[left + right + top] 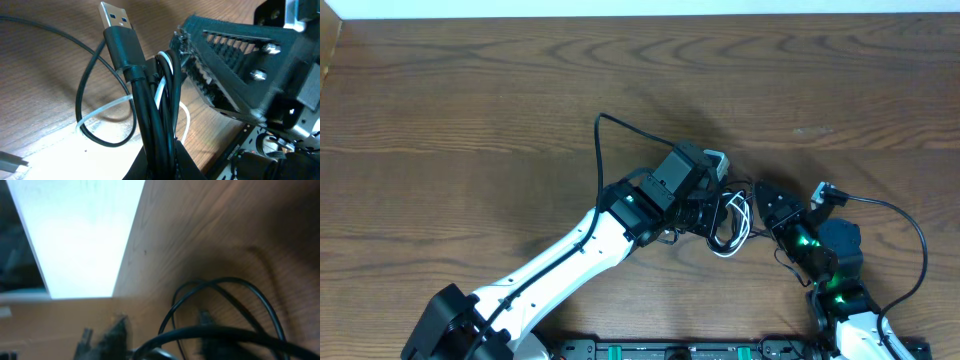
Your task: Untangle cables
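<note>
The cables are a bunch of black cords with a thin white one threaded through. They rise out of my left gripper, which is shut on them. A USB plug sticks up at the top of the bunch. Seen from overhead, the left gripper holds the tangle at mid-table, and the left arm's own black wire loops back along the arm. My right gripper is right beside the tangle, its ribbed finger almost touching it. In the blurred right wrist view its jaws are apart, with a black cord crossing between them.
The wooden table stretches left and back to a white edge. The right arm's own thick black wire arcs at the right. A black rail runs along the near edge.
</note>
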`<state>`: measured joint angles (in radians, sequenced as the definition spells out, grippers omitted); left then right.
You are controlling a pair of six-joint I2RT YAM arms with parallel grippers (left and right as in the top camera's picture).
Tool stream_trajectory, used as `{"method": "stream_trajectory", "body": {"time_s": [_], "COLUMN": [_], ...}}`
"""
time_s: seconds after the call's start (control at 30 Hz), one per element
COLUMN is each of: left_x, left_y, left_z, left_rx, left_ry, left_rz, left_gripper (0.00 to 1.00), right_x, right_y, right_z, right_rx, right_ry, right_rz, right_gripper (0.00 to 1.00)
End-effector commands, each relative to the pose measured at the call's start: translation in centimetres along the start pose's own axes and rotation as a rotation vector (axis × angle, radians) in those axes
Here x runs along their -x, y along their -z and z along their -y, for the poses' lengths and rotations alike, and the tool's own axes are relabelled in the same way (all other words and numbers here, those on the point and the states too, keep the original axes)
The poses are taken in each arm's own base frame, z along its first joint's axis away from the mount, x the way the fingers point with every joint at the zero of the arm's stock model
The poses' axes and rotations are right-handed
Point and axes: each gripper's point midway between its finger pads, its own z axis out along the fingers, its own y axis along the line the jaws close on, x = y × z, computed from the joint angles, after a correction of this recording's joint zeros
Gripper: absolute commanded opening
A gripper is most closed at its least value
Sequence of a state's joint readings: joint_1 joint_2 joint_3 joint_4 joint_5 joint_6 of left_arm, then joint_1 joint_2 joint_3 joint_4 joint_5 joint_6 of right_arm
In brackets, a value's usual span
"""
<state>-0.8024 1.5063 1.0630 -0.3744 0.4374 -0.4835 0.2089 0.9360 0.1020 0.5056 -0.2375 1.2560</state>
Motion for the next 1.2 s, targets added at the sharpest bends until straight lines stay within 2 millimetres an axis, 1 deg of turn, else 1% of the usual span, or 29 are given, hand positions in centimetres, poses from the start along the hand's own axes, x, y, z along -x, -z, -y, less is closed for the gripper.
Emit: {"method": "stream_trajectory", "body": {"time_s": [0.0,0.03,0.07,0.1,0.13,0.2,0.23,0.33,0.4,0.43,0.47,0.53,0.57,0.63,0.77,0.87,0.93,0.97,1.03,1.07,1.1,1.13,1.17], "left_x": [0.5,0.8,1.1,1.4,1.8,2.7,3.0,3.1,2.8,2.6,2.4,2.3,2.2,2.2,1.8,1.0,0.4,0.2,0.5,1.3,2.3,3.8,4.8], "left_y": [0.5,0.6,0.6,0.7,0.8,1.8,2.5,4.8,6.0,6.5,7.1,7.9,8.5,9.4,11.1,12.3,13.0,13.0,12.2,11.4,10.3,8.9,7.6], "left_z": [1.0,0.6,0.0,-0.9,-2.2,-5.5,-7.2,-11.3,-13.3,-14.2,-15.1,-16.5,-17.4,-18.9,-21.8,-23.7,-24.7,-24.9,-24.6,-23.9,-22.9,-21.0,-18.9], "left_rx": [-0.029,-0.006,0.031,0.081,0.146,0.32,0.402,0.592,0.664,0.692,0.717,0.754,0.779,0.816,0.864,0.901,0.916,0.906,0.836,0.774,0.692,0.572,0.46], "left_ry": [-0.004,-0.002,0.001,0.012,0.036,0.123,0.176,0.319,0.397,0.44,0.481,0.543,0.583,0.654,0.807,0.926,1.016,1.035,1.037,0.975,0.869,0.708,0.552], "left_rz": [0.011,0.024,0.043,0.067,0.095,0.177,0.217,0.304,0.326,0.33,0.337,0.353,0.368,0.396,0.44,0.46,0.474,0.465,0.421,0.383,0.338,0.282,0.234], "left_gripper": [0.08,0.08,0.08,0.08,0.08,0.08,0.08,0.08,0.08,0.08,0.08,0.08,0.08,0.08,0.08,0.08,0.08,0.08,0.08,0.08,0.08,0.08,0.08], "right_x": [0.7,0.6,0.4,0.3,0.2,0.0,0.0,0.7,1.3,1.4,1.6,1.8,2.1,2.9,4.9,6.2,6.6,6.7,6.2,5.9,5.6,5.3,5.1], "right_y": [0.0,0.0,0.1,0.3,0.5,1.3,1.8,4.2,6.1,7.4,8.6,10.4,11.3,12.1,12.4,12.6,12.6,12.5,11.8,11.5,11.1,10.8,10.4], "right_z": [-0.8,-1.4,-2.4,-3.8,-5.0,-8.0,-9.1,-12.9,-15.0,-16.1,-17.0,-17.9,-18.3,-18.2,-16.9,-15.8,-15.1,-14.7,-14.1,-13.9,-13.5,-13.2,-12.7], "right_rx": [0.022,0.052,0.093,0.152,0.206,0.336,0.387,0.564,0.667,0.727,0.78,0.843,0.863,0.86,0.788,0.731,0.697,0.684,0.664,0.656,0.646,0.635,0.623], "right_ry": [0.003,0.03,0.073,0.136,0.182,0.267,0.296,0.385,0.453,0.504,0.547,0.587,0.599,0.61,0.607,0.588,0.582,0.575,0.546,0.544,0.544,0.54,0.528], "right_rz": [0.028,0.017,0.008,-0.001,-0.006,-0.007,-0.002,0.041,0.076,0.094,0.108,0.122,0.131,0.149,0.177,0.183,0.176,0.164,0.116,0.092,0.068,0.046,0.024], "right_gripper": [0.14,0.01,0.01,0.01,0.01,0.01,0.01,0.01,0.01,0.01,0.01,0.01,0.01,0.01,0.01,0.01,0.01,0.01,0.02,0.04,0.07,0.09,0.1]}}
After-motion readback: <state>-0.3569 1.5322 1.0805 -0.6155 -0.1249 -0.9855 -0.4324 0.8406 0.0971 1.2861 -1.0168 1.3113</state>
